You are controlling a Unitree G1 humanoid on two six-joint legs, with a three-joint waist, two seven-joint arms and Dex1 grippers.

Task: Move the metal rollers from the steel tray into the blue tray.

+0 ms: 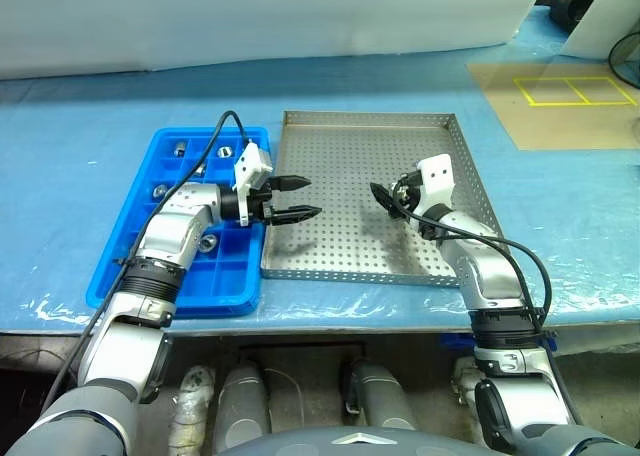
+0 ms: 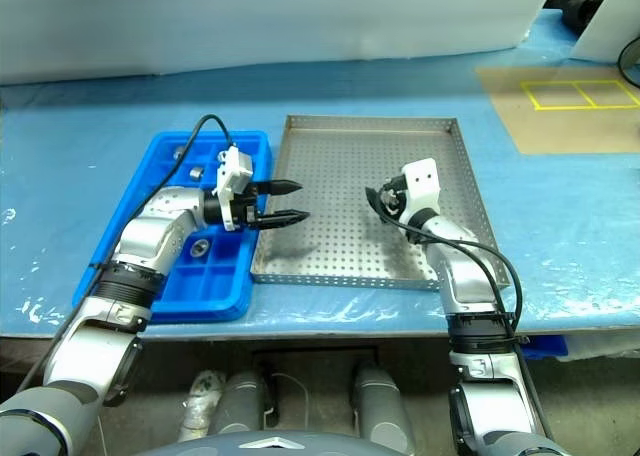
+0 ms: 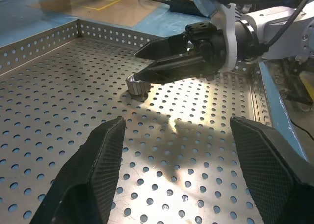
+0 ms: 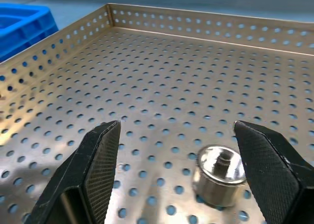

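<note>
Right wrist view showed one metal roller standing on the steel tray between the right claw's spread fingers. Left claw hung apart over the tray's edge; four rollers sat in the blue tray.

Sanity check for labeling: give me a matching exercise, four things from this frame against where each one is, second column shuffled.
Column A:
1. left gripper
2. right gripper
3. metal roller
4. blue tray

Column B:
a. on the blue table cover, beside the steel tray on the robot's left
b. fingers open, over the steel tray's edge nearest the blue tray
c. lying on the perforated floor, between open fingers
d. over the steel tray's right half, just above a roller

Pairs: 1-b, 2-d, 3-c, 4-a
</note>
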